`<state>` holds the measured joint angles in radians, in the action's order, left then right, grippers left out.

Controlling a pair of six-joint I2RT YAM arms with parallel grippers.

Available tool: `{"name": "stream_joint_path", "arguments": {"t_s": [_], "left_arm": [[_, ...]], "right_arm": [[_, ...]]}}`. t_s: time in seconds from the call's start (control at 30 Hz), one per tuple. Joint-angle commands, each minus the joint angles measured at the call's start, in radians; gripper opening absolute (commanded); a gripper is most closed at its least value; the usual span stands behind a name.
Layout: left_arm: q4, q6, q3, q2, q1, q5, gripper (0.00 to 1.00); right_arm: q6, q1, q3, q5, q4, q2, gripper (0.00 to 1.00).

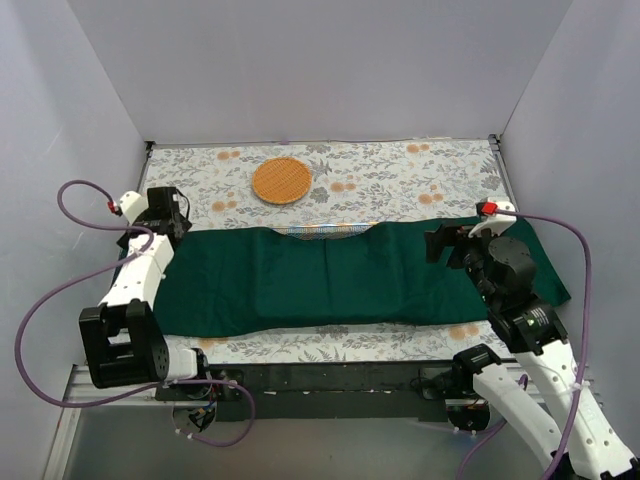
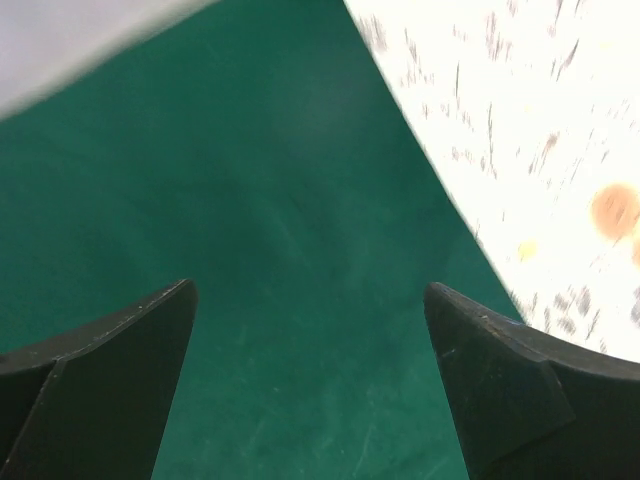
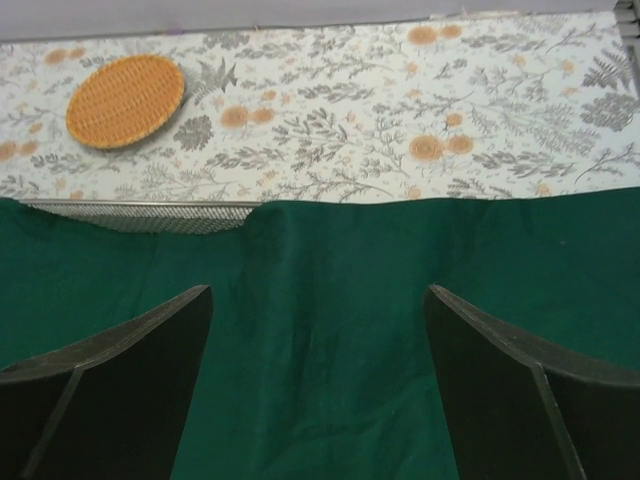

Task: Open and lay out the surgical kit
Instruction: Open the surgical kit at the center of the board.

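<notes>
Wrap spread flat, tray mostly covered

The dark green cloth (image 1: 330, 280) lies left to right, draped over the mesh tray (image 3: 140, 215), of which only the far edge shows. At the cloth's ends the left gripper (image 2: 310, 290) and right gripper (image 3: 320, 290) gape, released and empty, probably poised to regrasp.

No legible txt, labels, brands or nos. on green cloth (image 1: 330, 280) or floral tablecloth (image 1: 400, 175)

You get soft, even light from above. Your left wrist view blurs the cloth (image 2: 250, 250) and burns the tablecloth (image 2: 540, 120) white; the right view is sharp.
</notes>
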<state>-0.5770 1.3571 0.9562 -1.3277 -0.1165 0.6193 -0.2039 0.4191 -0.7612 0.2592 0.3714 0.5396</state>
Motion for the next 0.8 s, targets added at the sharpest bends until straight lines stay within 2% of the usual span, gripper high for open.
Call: {"name": "stream_joint_path", "arguments": {"t_s": [0.0, 0.23, 0.4, 0.6, 0.77], "left_arm": [[0.098, -0.016, -0.056, -0.074, -0.008, -0.23, 0.98], [0.134, -0.013, -0.063, -0.284, -0.023, -0.26, 0.98], [0.117, 0.025, -0.068, -0.369, -0.12, -0.268, 0.98], [0.095, 0.063, -0.063, -0.354, -0.183, -0.267, 0.98], [0.079, 0.121, -0.042, -0.251, -0.183, -0.265, 0.98]], "right_arm": [[-0.043, 0.004, -0.015, -0.025, 0.024, 0.055, 0.94], [-0.086, 0.003, 0.072, 0.012, 0.031, 0.117, 0.95], [-0.097, 0.003, 0.108, 0.074, 0.034, 0.138, 0.95], [-0.15, -0.014, 0.155, 0.129, 0.035, 0.203, 0.97], [-0.187, -0.092, 0.117, 0.115, 0.04, 0.324, 0.98]]}}
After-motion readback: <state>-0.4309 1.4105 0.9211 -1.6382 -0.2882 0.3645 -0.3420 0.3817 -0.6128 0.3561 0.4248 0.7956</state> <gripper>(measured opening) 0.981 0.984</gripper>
